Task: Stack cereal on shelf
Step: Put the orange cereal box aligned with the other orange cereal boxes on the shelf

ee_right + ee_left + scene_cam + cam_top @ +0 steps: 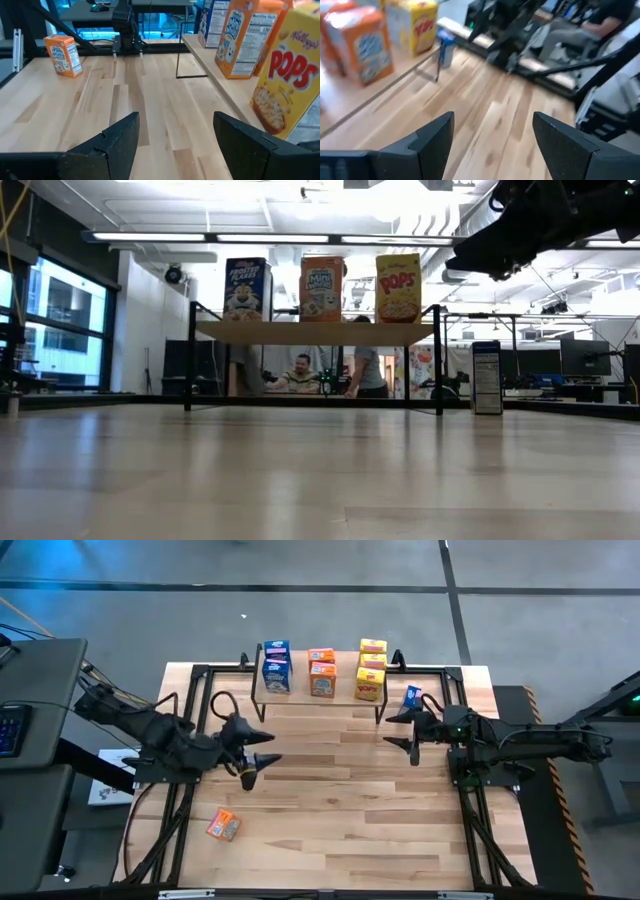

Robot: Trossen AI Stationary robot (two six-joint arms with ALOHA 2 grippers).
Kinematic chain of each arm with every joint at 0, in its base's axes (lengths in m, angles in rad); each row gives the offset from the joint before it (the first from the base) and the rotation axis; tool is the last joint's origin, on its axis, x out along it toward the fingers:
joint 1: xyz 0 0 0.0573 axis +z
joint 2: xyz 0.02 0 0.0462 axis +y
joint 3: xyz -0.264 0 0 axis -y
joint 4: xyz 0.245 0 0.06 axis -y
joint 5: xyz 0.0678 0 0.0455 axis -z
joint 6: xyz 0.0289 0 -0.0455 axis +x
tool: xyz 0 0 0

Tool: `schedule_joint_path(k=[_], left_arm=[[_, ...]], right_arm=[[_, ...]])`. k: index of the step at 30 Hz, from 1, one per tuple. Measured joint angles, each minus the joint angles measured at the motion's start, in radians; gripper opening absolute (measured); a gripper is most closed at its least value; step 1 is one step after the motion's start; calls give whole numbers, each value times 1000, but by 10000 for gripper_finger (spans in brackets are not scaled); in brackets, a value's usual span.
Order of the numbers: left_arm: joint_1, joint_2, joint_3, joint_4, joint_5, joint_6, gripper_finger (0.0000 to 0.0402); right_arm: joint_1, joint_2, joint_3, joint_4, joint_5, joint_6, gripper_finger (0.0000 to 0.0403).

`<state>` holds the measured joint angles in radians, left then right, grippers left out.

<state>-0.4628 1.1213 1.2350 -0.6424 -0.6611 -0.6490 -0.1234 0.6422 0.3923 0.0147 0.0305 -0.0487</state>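
The cereal boxes stand in three short rows on the shelf (318, 690) at the far edge of the worktop (330, 800): blue boxes (276, 666) on the left, orange boxes (322, 672) in the middle, yellow boxes (371, 668) on the right. The high view shows each row running from near to far, several boxes deep. The low view hides that depth and shows only one upright front per colour, long axis vertical, printed faces turned toward the near side.

Two boxes are off the shelf. A blue box (412, 698) stands upright on the worktop just right of the shelf's right legs; the low view shows its narrow side panel (486, 377). An orange box (224, 826) sits at the near left of the worktop, turned at an angle to the table edges; only the high view and the right wrist view (63, 54) catch it, and whether it stands or lies I cannot tell.

The left gripper (257, 763) hangs over the left middle of the worktop, jaws apart and empty. The right gripper (408, 729) hangs near the lone blue box, jaws likewise apart, holding nothing. In the low view people show beyond the table.
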Motion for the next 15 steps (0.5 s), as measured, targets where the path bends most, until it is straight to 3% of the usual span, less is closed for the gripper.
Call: schedule_joint_path(k=[8,15], left_arm=[[-34,52,0,-199,25,-246,260],[-40,116,0,-286,278,-444,260]], right_arm=[[0,0,0,5,0,-63,248],[-1,0,0,6,4,-65,248]])
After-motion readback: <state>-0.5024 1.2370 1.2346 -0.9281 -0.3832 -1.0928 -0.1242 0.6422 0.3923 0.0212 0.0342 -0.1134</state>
